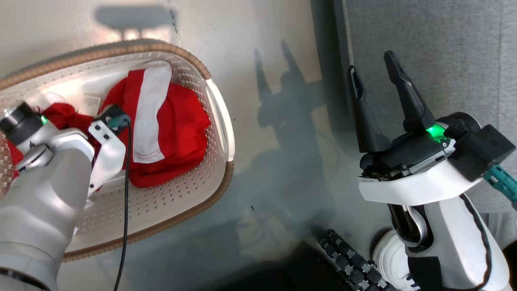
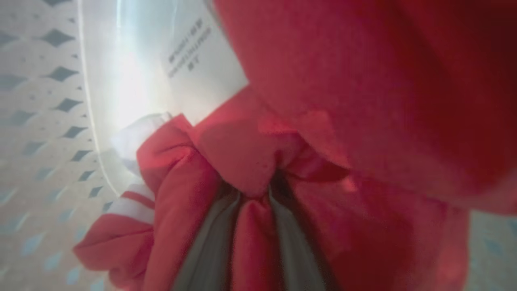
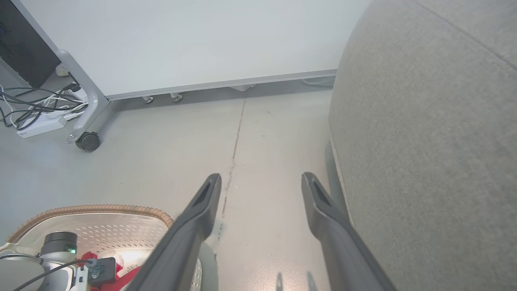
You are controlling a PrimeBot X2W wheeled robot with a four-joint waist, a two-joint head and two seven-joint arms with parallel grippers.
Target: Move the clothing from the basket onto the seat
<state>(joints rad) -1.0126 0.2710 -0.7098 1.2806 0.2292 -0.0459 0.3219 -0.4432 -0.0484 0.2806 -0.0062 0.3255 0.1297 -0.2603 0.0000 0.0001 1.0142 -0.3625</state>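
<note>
The cream basket (image 1: 220, 109) stands on the floor at the left and holds the red clothing (image 1: 181, 125), which has a broad white band across it. My left arm reaches down into the basket from the near side. In the left wrist view my left gripper (image 2: 254, 198) is shut on a fold of the red clothing (image 2: 250, 238), pinched between its two grey fingers (image 2: 210, 246); a white label (image 2: 202, 68) lies behind. My right gripper (image 1: 371, 64) hangs open with nothing in it by the edge of the grey seat (image 1: 444, 48), which rises right of its fingers (image 3: 424, 141).
A strip of bare grey floor (image 1: 278, 133) separates the basket from the seat. A white panel on castors (image 3: 181, 44) stands beyond, with cables and a power strip (image 3: 36, 117) at its left end. My right forearm (image 1: 428, 250) sits at the lower right.
</note>
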